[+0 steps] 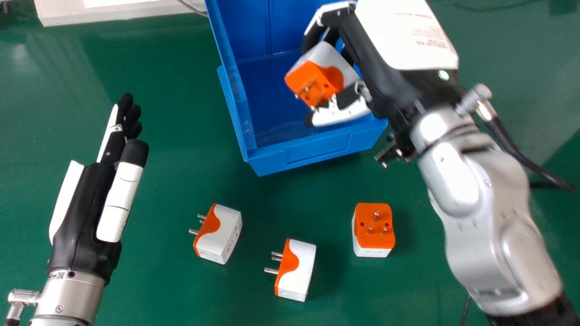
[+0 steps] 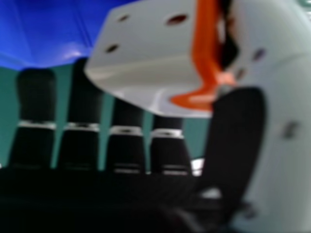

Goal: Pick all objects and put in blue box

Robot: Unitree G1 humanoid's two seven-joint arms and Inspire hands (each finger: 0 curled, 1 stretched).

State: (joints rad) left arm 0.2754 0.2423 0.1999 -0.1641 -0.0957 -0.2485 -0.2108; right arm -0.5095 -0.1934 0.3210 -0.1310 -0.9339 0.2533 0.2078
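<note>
Plug (image 1: 327,76) is pinched between thumb and fingers of right robot hand (image 1: 339,112) | held over box (image 1: 317,149), presumably so it can be dropped inside | loose plugs (image 1: 297,270) are set on counter (image 1: 172,290), nearer than box | left robot hand (image 1: 86,203) is held straight-fingered, left of box

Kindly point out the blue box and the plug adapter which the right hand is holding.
Blue box (image 1: 318,148): head view, on its near wall.
Held plug adapter (image 1: 321,78): head view, on its orange face.
</note>
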